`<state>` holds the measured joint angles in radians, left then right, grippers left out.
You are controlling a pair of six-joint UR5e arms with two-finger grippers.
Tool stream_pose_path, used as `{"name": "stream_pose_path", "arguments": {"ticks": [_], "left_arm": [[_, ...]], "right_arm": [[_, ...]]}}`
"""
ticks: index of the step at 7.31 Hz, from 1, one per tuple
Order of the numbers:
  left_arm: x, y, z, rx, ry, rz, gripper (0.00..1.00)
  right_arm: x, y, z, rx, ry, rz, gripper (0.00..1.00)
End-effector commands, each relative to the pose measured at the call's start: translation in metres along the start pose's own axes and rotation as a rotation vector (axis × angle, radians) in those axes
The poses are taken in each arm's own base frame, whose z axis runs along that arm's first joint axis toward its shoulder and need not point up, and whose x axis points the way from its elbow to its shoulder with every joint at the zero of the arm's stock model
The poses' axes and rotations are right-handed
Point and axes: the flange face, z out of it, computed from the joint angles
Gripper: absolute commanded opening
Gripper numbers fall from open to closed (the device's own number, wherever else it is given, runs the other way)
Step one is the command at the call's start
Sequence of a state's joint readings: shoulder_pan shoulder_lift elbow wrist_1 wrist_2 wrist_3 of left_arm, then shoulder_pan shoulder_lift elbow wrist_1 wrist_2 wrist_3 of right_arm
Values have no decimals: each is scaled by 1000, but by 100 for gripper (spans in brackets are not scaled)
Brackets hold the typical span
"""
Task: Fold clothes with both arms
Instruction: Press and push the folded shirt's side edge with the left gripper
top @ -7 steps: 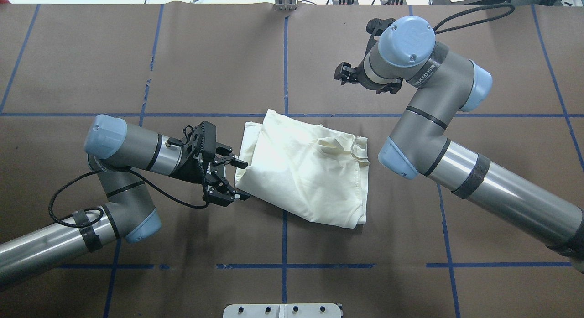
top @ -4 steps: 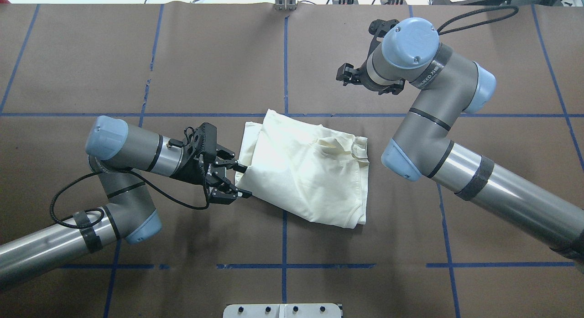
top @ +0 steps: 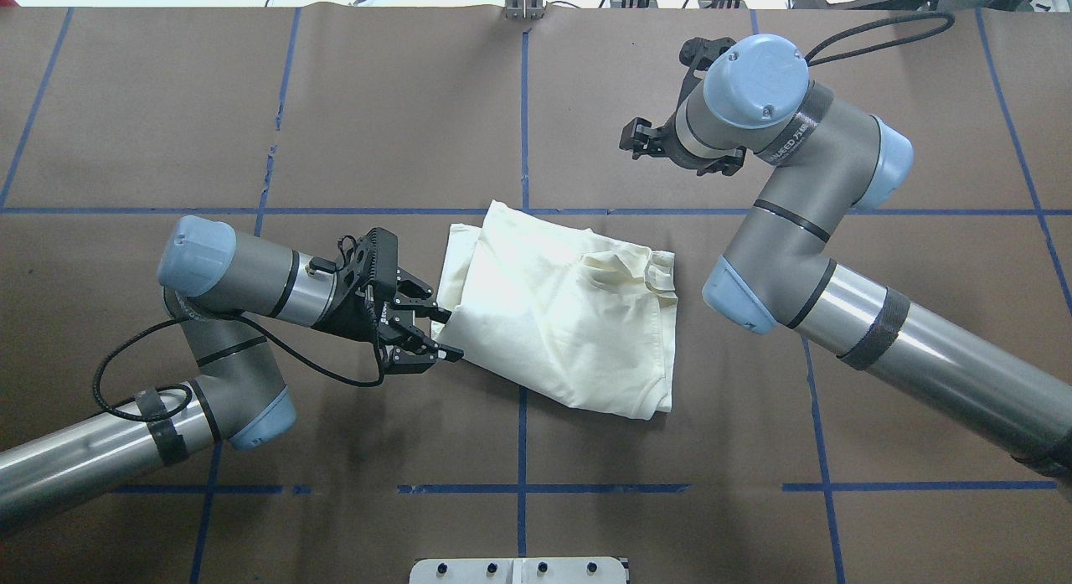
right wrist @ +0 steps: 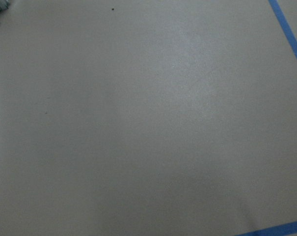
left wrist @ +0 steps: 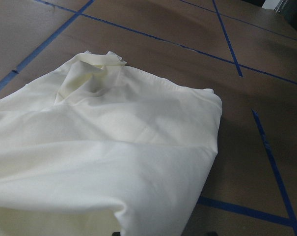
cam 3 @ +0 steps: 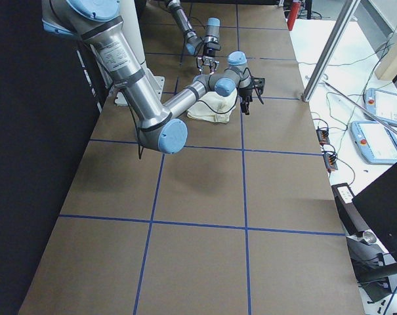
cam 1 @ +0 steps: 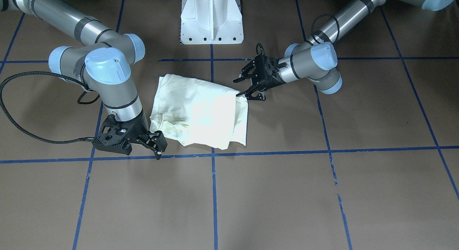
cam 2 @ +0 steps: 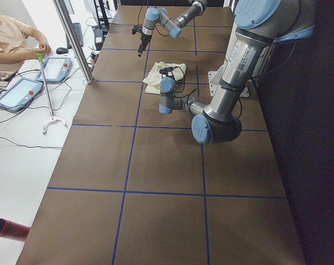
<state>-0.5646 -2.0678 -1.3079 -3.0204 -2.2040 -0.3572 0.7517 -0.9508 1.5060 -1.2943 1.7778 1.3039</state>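
Note:
The cream T-shirt (top: 561, 316) lies folded in a rough rectangle at the table's middle, plain side up, with a rumpled bunch near its right edge (cam 1: 197, 113). My left gripper (top: 441, 336) lies low at the shirt's left edge, open, its fingers straddling that edge (cam 1: 239, 88). The left wrist view is about half filled by the shirt (left wrist: 114, 147). My right gripper (cam 1: 157, 149) points down at bare table beyond the shirt's far right corner, apart from the cloth. It looks open and holds nothing. The right wrist view shows only brown table.
Brown table covering with a grid of blue tape lines (top: 521, 106). The white pedestal base (cam 1: 211, 20) stands at the robot's edge. Off the table a person (cam 2: 12, 38) sits by teach pendants, behind a metal post (cam 2: 73, 38).
My left gripper's fingers have drawn closer together at the shirt's left edge. The right arm has drifted slightly to the right. The shirt has not moved.

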Motion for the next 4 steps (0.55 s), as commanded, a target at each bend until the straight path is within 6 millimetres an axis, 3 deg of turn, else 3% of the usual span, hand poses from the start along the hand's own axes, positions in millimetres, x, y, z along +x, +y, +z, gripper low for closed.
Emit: {"name": "stream_pose_path", "arguments": {"ticks": [1,3,4], "left_arm": [[2,8,-5,15,5,-70,0],[0,17,-11,56,-30,-309,0],[10,23,-5,94,-20,-428,0]], "right_arm": [[-1,0,-1,1,-4,1,100],[-1,1,-5,4,-11,-1,100],[0,1,-5,4,-10,-1,100]]}}
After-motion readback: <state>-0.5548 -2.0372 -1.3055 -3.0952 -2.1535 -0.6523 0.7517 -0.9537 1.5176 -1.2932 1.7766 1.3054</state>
